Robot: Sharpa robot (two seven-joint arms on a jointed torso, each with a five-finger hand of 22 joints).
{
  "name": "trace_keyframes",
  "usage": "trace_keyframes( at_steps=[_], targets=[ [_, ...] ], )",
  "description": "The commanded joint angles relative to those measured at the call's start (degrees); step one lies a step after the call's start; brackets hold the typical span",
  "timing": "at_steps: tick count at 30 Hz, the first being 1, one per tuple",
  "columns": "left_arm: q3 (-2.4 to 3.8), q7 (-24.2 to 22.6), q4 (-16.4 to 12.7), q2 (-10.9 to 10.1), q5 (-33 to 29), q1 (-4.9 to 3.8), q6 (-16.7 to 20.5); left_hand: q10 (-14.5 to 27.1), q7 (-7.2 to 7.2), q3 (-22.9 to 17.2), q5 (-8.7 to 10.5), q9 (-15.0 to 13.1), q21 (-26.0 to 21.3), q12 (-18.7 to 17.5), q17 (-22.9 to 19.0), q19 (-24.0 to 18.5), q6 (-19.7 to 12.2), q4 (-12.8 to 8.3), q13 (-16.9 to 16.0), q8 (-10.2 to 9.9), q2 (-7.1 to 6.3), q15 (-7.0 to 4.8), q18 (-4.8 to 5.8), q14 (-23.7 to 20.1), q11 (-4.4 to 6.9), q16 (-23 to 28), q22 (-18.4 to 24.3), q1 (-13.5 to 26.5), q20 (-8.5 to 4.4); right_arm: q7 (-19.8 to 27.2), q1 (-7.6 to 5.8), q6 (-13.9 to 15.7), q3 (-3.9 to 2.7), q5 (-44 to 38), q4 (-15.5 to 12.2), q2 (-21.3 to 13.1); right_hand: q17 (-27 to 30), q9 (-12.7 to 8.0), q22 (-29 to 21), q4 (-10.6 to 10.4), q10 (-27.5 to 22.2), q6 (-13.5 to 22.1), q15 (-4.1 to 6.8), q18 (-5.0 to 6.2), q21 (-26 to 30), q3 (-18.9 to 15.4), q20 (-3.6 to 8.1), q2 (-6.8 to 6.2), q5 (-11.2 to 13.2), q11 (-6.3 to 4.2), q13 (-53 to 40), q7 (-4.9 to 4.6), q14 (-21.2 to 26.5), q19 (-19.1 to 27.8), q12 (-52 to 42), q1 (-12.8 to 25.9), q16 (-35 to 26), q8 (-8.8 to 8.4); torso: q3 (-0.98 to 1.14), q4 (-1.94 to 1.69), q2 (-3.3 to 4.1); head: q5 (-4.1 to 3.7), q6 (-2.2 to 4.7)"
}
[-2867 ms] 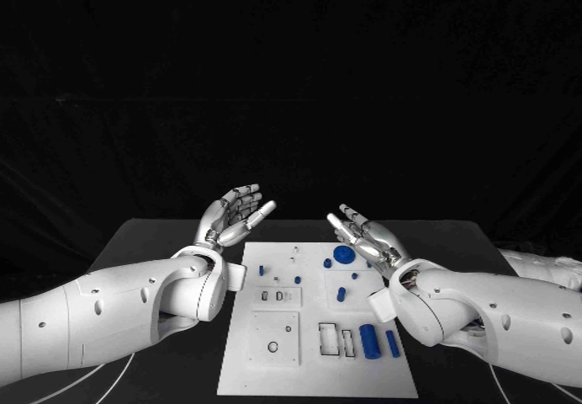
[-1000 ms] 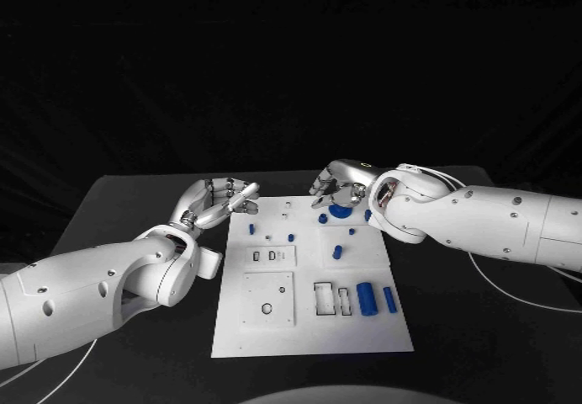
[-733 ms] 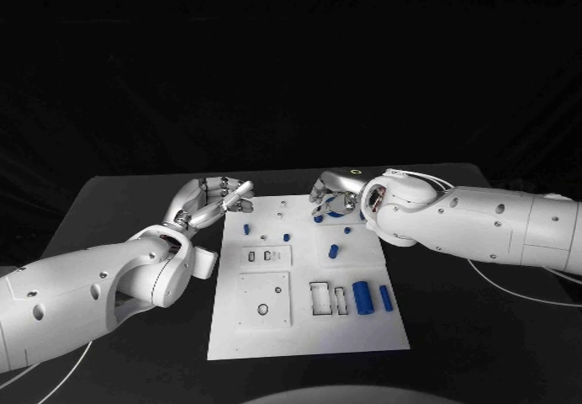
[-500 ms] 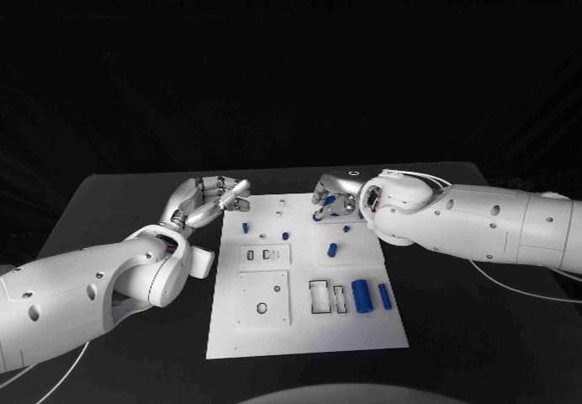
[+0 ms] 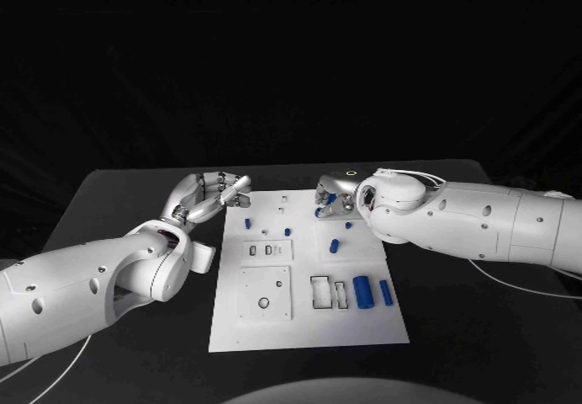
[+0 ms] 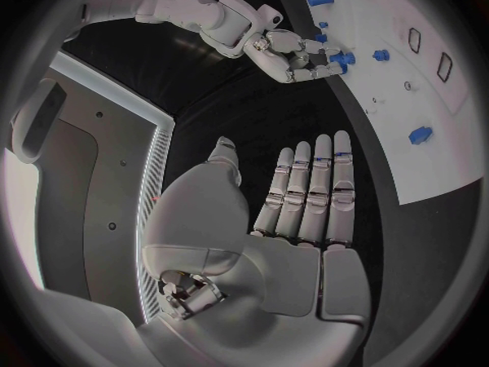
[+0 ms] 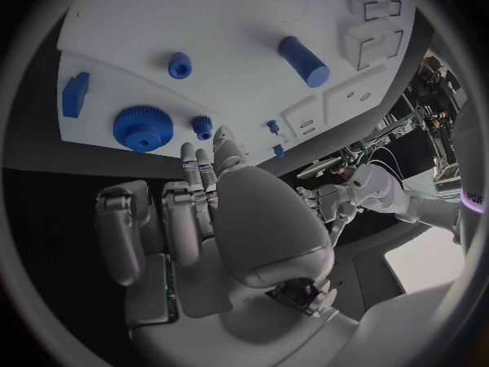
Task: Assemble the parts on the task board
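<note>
From the head camera, the white task board (image 5: pixel 309 278) lies lengthwise in the middle of the black table (image 5: pixel 109 202), with small blue parts scattered over its far half and two blue cylinders (image 5: pixel 362 291) standing side by side near its right edge, next to rectangular cut-outs. The left hand (image 5: pixel 216 195) is raised just off the board's far left corner, fingers loosely curled and apart, holding nothing. The right hand (image 5: pixel 335 199) is turned palm-down over the board's far right corner, its fingers bent down toward the parts there; from this angle it cannot be told whether they touch anything. In the left wrist view, the left hand (image 6: pixel 306 200) shows its fingers straight, side by side and empty, above the dark table beside the board's edge (image 6: pixel 428 179); across from it the right hand (image 6: pixel 296 53) reaches down with curled fingers right by a blue piece (image 6: pixel 341 58) on the board. In the right wrist view, the right hand (image 7: pixel 199 220) hangs over the board's edge, its fingers partly bent with nothing gripped between them, fingertips close to a blue gear (image 7: pixel 142 127) and a small blue peg (image 7: pixel 203 126); a longer blue cylinder (image 7: pixel 304 61), a small round piece (image 7: pixel 179 64) and a blue block (image 7: pixel 74 94) lie farther out on the board.
</note>
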State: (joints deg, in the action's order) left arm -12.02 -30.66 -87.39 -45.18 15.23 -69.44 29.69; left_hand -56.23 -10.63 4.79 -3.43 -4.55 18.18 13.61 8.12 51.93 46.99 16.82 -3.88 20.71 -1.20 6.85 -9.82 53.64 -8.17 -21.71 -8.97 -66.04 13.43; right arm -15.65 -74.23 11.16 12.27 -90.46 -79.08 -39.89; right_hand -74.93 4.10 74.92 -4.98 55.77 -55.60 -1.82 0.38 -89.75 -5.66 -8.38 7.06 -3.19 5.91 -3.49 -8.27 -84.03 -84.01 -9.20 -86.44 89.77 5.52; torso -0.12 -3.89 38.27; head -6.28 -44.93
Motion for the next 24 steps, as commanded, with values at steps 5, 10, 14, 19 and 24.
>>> trace_keyframes(
  at_steps=[5, 10, 14, 19, 24],
  targets=[
    [0.03, -0.6, -0.1, 0.1, 0.3, -0.09, 0.3, -0.2, -0.12, 0.4, 0.03, -0.1, -0.3, -0.4, 0.1, -0.4, 0.5, -0.1, -0.1, -0.4, 0.55, 0.06, -0.61, -0.4, -0.06, 0.4, 0.1, 0.1, -0.04, -1.8, 0.37, -2.4, -0.04, -1.8, 1.2, 1.0, -15.1, -0.1, 15.1, 0.2, 0.4, 0.1, -0.05, -0.38, -0.2, 0.7, 0.13, 0.1, 0.3, -0.11, -0.1, 0.04, -6.0, -6.0, 0.5, -0.9, 0.2, -0.59, 0.0, 0.08, -0.26, 0.17, -0.46],
    [0.03, -0.6, -0.1, 0.1, 0.3, -0.09, 0.3, -0.2, -0.12, 0.4, 0.02, -0.1, -0.3, -0.4, 0.1, -0.4, 0.5, -0.1, -0.1, -0.5, 0.58, 0.07, -0.61, -0.5, -0.06, 0.4, 0.1, 0.0, -0.03, -1.4, 0.45, -2.4, -0.05, -1.8, 2.0, 1.6, -15.1, -0.1, 15.1, 0.2, 1.2, -0.1, 0.12, -0.38, -0.2, 1.1, 0.21, 0.38, 0.3, -0.3, -0.1, 0.21, -6.0, -6.0, 0.7, -1.2, 0.2, -0.76, -0.05, 0.03, -0.4, 0.34, -0.63],
    [0.02, -0.5, -0.2, 0.1, 0.3, -0.09, 0.2, -0.2, -0.11, 0.4, 0.01, -0.1, -0.4, -0.4, 0.1, -0.4, 0.6, -0.1, -0.1, -0.5, 0.63, 0.08, -0.61, -0.5, -0.06, 0.5, 0.1, 0.0, -0.01, -1.3, 0.48, -2.7, -0.05, -1.8, 2.5, 2.0, -15.1, -0.1, 15.1, 0.2, 1.7, -0.3, 0.2, -0.38, -0.2, 1.4, 0.28, 0.58, 0.3, -0.4, -0.1, 0.3, -6.0, -6.0, 0.8, -1.4, 0.2, -0.79, -0.07, -0.27, -0.4, 0.51, -0.75],
    [0.02, -0.6, -0.3, -0.1, 0.3, -0.09, 0.3, -0.2, -0.11, 0.4, 0.01, -0.1, -0.4, -0.4, 0.1, -0.4, 0.6, -0.1, -0.1, -0.5, 0.63, 0.08, -0.61, -0.5, -0.06, 0.5, 0.1, 0.0, -0.01, -1.5, 0.62, -3.7, -0.05, -1.3, 3.1, 2.8, -15.1, -0.1, 15.1, 0.1, 1.8, -0.4, 0.23, -0.38, -0.2, 1.5, 0.3, 0.63, 0.3, -0.43, 0.0, 0.33, -6.0, -6.0, 0.9, -1.4, 0.2, -0.8, -0.07, -0.25, -0.38, 0.57, -1.15],
    [0.03, -0.6, -0.3, -0.2, 0.3, -0.09, 0.2, -0.2, -0.11, 0.5, 0.0, -0.1, -0.4, -0.4, 0.2, -0.5, 0.6, -0.1, -0.1, -0.6, 0.69, 0.1, -0.61, -0.6, -0.06, 0.5, 0.2, 0.0, 0.01, -1.9, 0.83, -5.1, -0.06, -1.3, 3.8, 3.6, -15.1, 0.0, 15.1, 0.2, 2.6, -1.1, 0.37, -0.38, -0.2, 2.0, 0.42, 0.87, 0.3, -0.68, 0.0, 0.58, -6.0, -6.0, 1.2, -1.9, 0.2, -0.71, -0.14, -0.24, -0.48, 0.35, -1.48]
  ],
)
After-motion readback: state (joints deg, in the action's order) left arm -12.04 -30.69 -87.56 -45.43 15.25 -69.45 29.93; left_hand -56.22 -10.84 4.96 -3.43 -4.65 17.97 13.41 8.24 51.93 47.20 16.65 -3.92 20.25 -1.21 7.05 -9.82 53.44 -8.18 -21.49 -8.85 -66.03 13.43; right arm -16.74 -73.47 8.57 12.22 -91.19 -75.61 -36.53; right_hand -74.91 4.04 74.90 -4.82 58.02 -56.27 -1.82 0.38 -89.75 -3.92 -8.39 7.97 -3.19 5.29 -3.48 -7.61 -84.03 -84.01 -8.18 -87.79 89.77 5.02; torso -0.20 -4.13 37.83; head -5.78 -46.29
